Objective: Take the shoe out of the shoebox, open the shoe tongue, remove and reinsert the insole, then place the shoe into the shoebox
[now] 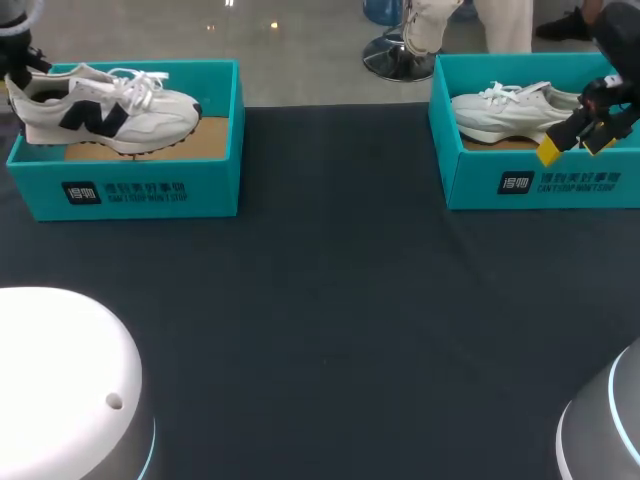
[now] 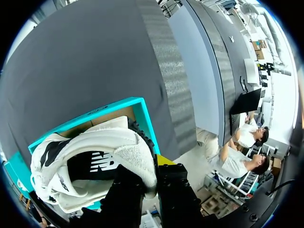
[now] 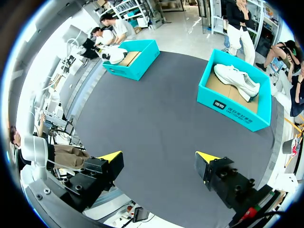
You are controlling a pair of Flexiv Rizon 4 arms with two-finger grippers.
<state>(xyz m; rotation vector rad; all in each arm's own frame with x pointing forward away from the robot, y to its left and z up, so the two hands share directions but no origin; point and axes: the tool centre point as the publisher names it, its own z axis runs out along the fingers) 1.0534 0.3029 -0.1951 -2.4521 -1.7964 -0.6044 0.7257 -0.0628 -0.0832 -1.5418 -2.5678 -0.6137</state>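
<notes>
A white shoe with a black logo (image 1: pixel 105 110) is held over the left teal shoebox (image 1: pixel 150 190), its heel up at the box's left wall. My left gripper (image 1: pixel 22 68) is shut on that heel. In the left wrist view the dark fingers (image 2: pixel 126 190) pinch the padded heel collar of the shoe (image 2: pixel 90 161) over the box (image 2: pixel 142 111). A second, all-white shoe (image 1: pixel 510 108) lies in the right teal box (image 1: pixel 540 185). My right gripper (image 1: pixel 572 145) hangs open over that box's front right part, holding nothing. Its wrist view looks down between its yellow tips (image 3: pixel 159 156) on both boxes.
A dark cloth covers the table (image 1: pixel 330 300), bare between the two boxes. From the right wrist, the right box (image 3: pixel 235 102) with its shoe (image 3: pixel 237 80) and the left box (image 3: pixel 133 61) are seen far ahead of the fingers.
</notes>
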